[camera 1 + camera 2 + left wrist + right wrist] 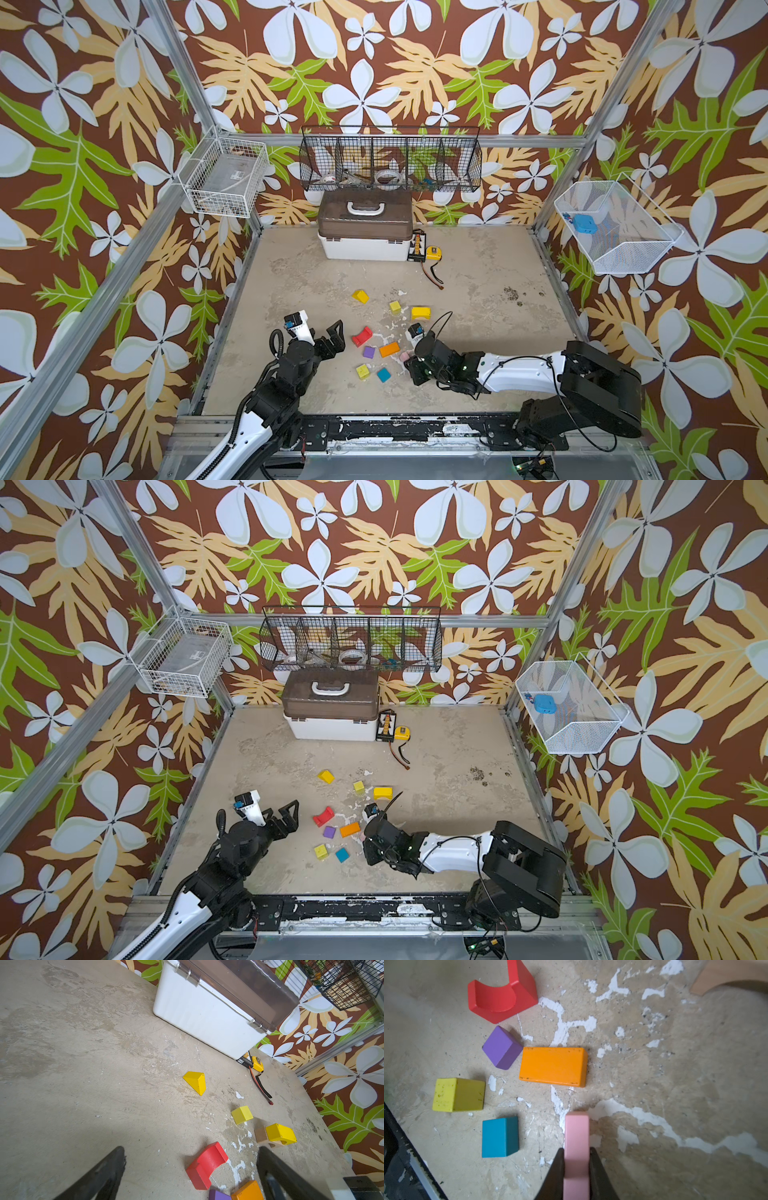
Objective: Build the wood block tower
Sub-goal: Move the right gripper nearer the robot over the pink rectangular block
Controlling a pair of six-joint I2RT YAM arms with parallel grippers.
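Note:
Wood blocks lie scattered on the floor, and no tower shows. My right gripper (pixel 576 1150) is shut on a pink block (pixel 576 1126) low over the floor, seen in a top view as the pink block (pixel 404 356). Close by lie an orange block (pixel 553 1066), a purple cube (pixel 500 1047), a red arch (pixel 500 999), a yellow-green cube (pixel 456 1094) and a teal cube (pixel 499 1136). Farther back are a yellow wedge (pixel 360 296), a yellow cube (pixel 395 307) and a yellow block (pixel 280 1133) resting on a plain wood arch (pixel 260 1134). My left gripper (pixel 191 1149) hangs open beside the red arch, holding nothing.
A white box with a brown lid (pixel 365 232) stands at the back. Beside it lie a black board (pixel 417 247) and a yellow tape measure (pixel 433 252) with a trailing cord. Wire baskets hang on the left, back and right walls.

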